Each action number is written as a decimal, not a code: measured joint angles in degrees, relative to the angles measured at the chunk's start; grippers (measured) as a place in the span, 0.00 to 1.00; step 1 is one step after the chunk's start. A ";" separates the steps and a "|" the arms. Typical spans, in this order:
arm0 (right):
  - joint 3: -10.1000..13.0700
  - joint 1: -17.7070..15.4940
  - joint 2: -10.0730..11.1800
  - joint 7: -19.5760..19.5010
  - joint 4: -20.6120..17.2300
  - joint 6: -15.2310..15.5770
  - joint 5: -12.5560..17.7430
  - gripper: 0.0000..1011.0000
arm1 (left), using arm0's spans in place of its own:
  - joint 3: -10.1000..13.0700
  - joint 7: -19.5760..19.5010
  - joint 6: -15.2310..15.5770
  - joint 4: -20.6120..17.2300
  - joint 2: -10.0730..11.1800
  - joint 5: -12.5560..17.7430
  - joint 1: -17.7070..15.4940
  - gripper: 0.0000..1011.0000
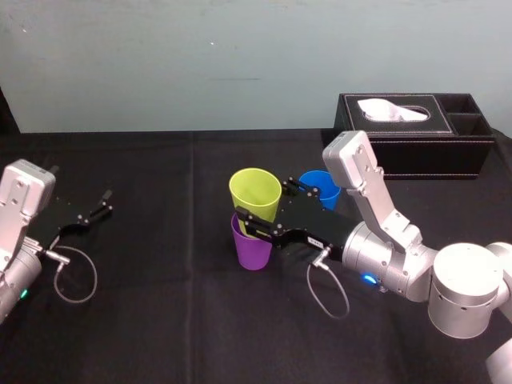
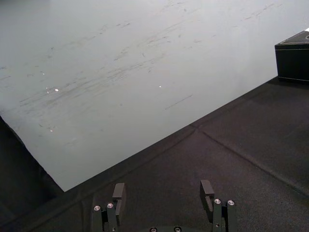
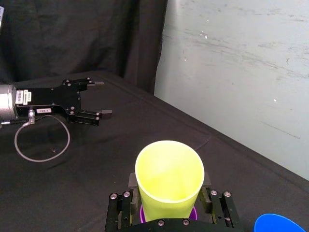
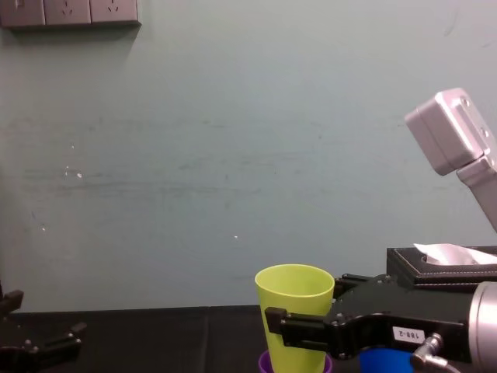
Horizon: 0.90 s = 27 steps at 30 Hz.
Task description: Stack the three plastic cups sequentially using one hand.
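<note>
The yellow-green cup [image 1: 256,190] [image 3: 169,176] [image 4: 295,295] stands upright with its base set into the purple cup [image 1: 251,251] [image 4: 265,362] on the black table. My right gripper [image 1: 266,205] [image 3: 169,187] reaches in from the right and is shut on the yellow-green cup, one finger on each side of the cup. Just behind that gripper stands the blue cup [image 1: 315,182] [image 3: 281,223] [image 4: 384,362]. My left gripper [image 1: 100,204] [image 2: 164,191] rests at the table's left, open, with nothing between its fingers.
A black leather tissue box [image 1: 416,144] [image 4: 443,268] sits at the back right, near the wall. A grey cable loop [image 1: 74,276] lies beside the left arm. Black cloth covers the table [image 1: 160,320].
</note>
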 joint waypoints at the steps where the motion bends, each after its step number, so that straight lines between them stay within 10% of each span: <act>1: -0.03 0.05 -0.04 0.00 0.11 0.00 -0.02 0.73 | 0.00 0.00 0.00 0.00 0.00 0.00 0.00 1.00; 27: -0.24 0.54 -0.99 0.37 2.76 -0.73 -0.14 0.73 | 0.00 0.00 0.00 0.00 0.00 0.00 0.00 1.00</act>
